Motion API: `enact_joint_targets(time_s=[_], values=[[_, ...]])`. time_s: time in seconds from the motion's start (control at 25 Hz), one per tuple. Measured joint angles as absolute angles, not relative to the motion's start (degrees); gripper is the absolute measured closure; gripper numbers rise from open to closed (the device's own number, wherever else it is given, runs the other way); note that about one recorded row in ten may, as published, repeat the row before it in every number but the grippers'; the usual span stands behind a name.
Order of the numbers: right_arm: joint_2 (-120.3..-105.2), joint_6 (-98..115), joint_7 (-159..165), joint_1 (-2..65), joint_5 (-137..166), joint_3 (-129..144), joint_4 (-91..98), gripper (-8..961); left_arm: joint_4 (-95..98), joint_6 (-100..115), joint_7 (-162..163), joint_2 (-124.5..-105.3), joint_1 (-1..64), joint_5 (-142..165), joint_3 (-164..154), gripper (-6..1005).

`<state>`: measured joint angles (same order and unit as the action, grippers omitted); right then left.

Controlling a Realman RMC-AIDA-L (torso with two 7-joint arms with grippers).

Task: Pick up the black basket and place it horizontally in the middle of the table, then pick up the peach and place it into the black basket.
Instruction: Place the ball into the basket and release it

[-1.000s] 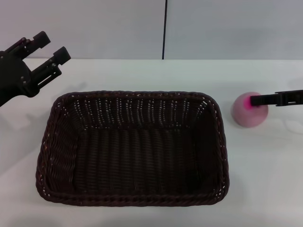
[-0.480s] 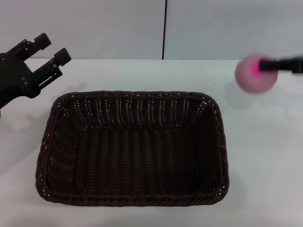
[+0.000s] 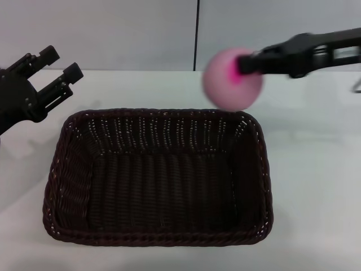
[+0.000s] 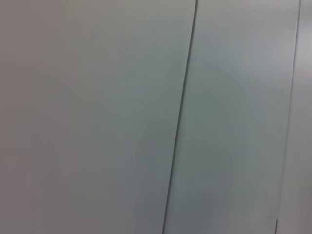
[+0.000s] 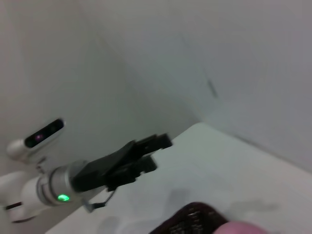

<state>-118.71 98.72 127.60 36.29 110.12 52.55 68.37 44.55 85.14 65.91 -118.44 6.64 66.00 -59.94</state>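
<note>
The black basket (image 3: 158, 178) lies lengthwise across the middle of the white table (image 3: 316, 186), open side up and empty. My right gripper (image 3: 243, 63) is shut on the peach (image 3: 231, 79), a pink ball with a magenta patch, and holds it in the air above the basket's far right rim. A sliver of the peach (image 5: 243, 228) and the basket's rim (image 5: 192, 218) show in the right wrist view. My left gripper (image 3: 61, 63) is open and empty, raised beyond the basket's far left corner; it also shows in the right wrist view (image 5: 163, 141).
A grey wall with a dark vertical seam (image 3: 197, 34) stands behind the table. The left wrist view shows only this wall (image 4: 97, 117). Bare tabletop lies on the right of the basket.
My right gripper has lifted the peach off the table on the right and carried it left, to above the basket's far right rim. The left arm has barely moved.
</note>
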Motion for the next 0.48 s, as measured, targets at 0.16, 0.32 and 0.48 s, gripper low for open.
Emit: enact_joint_targets(time_s=[0.16,0.32,0.48], values=[[-118.51,96.86,123.63,41.24,109.93,55.62,56.53,862,43.32,85.31,64.74,-118.48,6.59,65.53,-59.68,332],[-118.54,96.03,119.76,43.26,110.07,55.8,50.48,791,39.98,87.2,59.4,-118.49,6.8,62.99,-59.75,332],[-118.62,95.85,117.84,42.63,110.13,55.86,49.39,634,35.52,88.28,56.68,-118.33,7.32,59.87,-59.64,332]])
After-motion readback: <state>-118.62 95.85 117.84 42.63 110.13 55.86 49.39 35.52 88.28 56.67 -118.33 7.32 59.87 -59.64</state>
